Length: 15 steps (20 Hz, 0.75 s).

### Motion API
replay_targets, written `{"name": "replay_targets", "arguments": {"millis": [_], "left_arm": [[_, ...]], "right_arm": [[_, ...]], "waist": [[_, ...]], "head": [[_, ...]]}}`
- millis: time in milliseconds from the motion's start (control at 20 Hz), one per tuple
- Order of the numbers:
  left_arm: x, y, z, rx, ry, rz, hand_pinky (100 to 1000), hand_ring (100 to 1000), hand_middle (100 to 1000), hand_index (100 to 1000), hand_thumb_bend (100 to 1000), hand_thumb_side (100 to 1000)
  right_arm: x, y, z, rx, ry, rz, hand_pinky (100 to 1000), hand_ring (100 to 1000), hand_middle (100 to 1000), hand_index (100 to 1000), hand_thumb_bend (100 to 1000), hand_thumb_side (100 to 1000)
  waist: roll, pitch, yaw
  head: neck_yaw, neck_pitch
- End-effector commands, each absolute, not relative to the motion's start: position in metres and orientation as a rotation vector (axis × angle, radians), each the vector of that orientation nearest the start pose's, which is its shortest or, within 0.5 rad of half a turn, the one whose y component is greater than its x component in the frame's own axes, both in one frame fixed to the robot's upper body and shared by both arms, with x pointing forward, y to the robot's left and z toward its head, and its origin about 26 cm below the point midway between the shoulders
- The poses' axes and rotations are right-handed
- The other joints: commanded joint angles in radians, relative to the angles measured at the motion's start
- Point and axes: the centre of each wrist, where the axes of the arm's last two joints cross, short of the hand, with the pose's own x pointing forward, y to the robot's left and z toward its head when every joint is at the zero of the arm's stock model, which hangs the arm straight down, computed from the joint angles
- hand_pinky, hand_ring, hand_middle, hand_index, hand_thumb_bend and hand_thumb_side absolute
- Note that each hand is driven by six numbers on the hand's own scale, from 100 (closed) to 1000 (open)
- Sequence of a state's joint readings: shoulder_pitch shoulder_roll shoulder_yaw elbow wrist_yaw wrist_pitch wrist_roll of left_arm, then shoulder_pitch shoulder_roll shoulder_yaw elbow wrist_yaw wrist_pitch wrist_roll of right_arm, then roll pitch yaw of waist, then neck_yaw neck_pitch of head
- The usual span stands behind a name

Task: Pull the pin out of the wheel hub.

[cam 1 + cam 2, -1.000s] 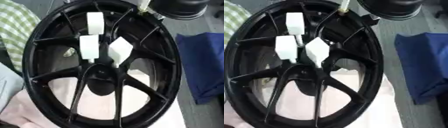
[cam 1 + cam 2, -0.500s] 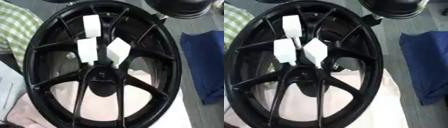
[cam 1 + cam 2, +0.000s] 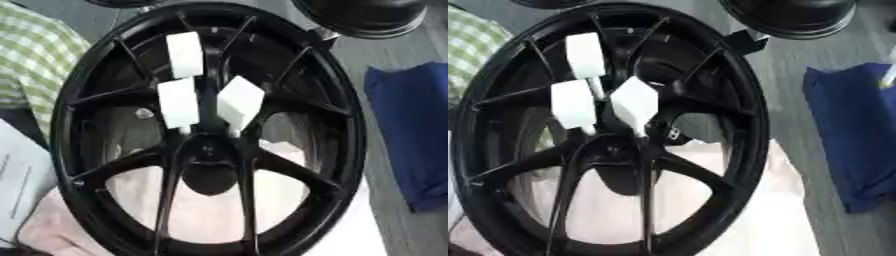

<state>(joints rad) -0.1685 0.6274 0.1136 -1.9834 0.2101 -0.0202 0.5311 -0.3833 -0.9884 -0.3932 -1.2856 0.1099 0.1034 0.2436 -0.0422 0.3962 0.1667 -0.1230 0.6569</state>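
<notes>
Wheel: big black spoked metal wheel hub (image 3: 206, 150).
Pins: three white block-headed pins (image 3: 238, 102) at its middle.
Hands: just one's tip shows, at the right edge; open or closed cannot be told.
Tip: pinch one pin's head, pull straight out.

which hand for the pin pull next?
Left, tentatively. Just the tip of one hand is in view, so this rests only on the layout: the white pins sit at or left of the middle of both views, in the upper half of the wheel.
</notes>
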Motion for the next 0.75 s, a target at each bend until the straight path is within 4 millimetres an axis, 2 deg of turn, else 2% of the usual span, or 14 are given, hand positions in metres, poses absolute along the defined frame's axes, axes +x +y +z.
{"name": "replay_targets", "arguments": {"millis": [50,100,150,200,300,450,750], "left_arm": [[0.280,0.339,0.220,0.571,-2.272,0.110,687,1000,835,790,418,765],[0.280,0.338,0.220,0.568,-2.271,0.110,686,1000,835,790,418,764],[0.280,0.338,0.219,0.564,-2.271,0.112,686,1000,835,790,418,764],[0.281,0.338,0.220,0.560,-2.272,0.112,686,1000,834,790,419,763],[0.281,0.337,0.221,0.553,-2.277,0.108,686,1000,834,790,420,761],[0.282,0.336,0.222,0.547,-2.286,0.104,686,1000,833,790,422,758],[0.283,0.333,0.222,0.534,-2.294,0.109,684,1000,832,790,423,756]], "right_arm": [[0.288,-0.534,0.306,-1.137,-1.585,0.419,901,924,903,880,173,362],[0.289,-0.527,0.309,-1.157,-1.611,0.421,896,894,861,843,100,498],[0.291,-0.520,0.313,-1.163,-1.658,0.423,895,887,850,834,100,529],[0.293,-0.511,0.318,-1.161,-1.715,0.429,891,865,820,800,100,610],[0.299,-0.491,0.328,-1.143,-1.833,0.449,889,851,791,774,100,653],[0.307,-0.460,0.339,-1.092,-2.001,0.492,882,832,766,746,100,688],[0.312,-0.398,0.353,-0.936,-2.238,0.516,877,814,744,725,100,649]], "waist": [[-0.002,-0.026,0.005],[-0.002,-0.027,0.008],[-0.002,-0.027,0.010],[-0.002,-0.028,0.012],[-0.001,-0.029,0.017],[-0.002,-0.030,0.025],[-0.006,-0.030,0.038]], "head": [[-0.013,-0.004],[-0.016,-0.003],[-0.017,-0.002],[-0.018,-0.001],[-0.021,0.001],[-0.028,-0.002],[-0.034,-0.006]]}}
